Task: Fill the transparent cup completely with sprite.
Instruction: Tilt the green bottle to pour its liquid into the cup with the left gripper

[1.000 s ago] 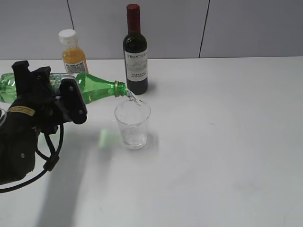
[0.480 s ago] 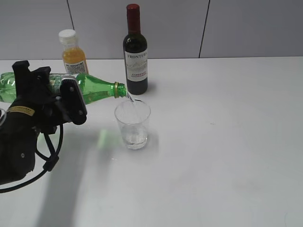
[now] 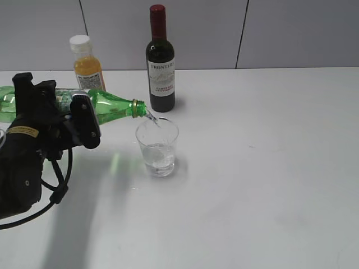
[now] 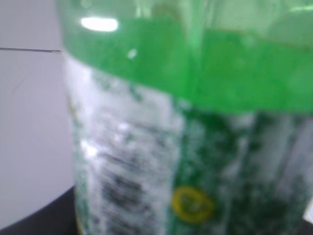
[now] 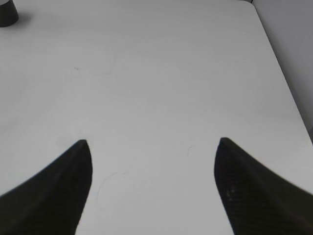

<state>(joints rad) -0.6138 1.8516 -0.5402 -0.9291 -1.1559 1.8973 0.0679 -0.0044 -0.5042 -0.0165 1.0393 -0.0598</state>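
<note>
Indoors, white table (image 3: 269, 168) before grey panelled wall (image 3: 291, 33); left pincer (image 3: 61, 115) around sprite bottle (image 3: 112, 106), right pincer (image 5: 151, 161) wide.

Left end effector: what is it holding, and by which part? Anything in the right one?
The left end effector grips the green Sprite bottle around its labelled middle, tipped toward the transparent cup. The right end effector is open and empty.

Probably a robotics lab: a bare white table (image 3: 269, 168) stands against plain grey wall panels (image 3: 291, 33).
</note>
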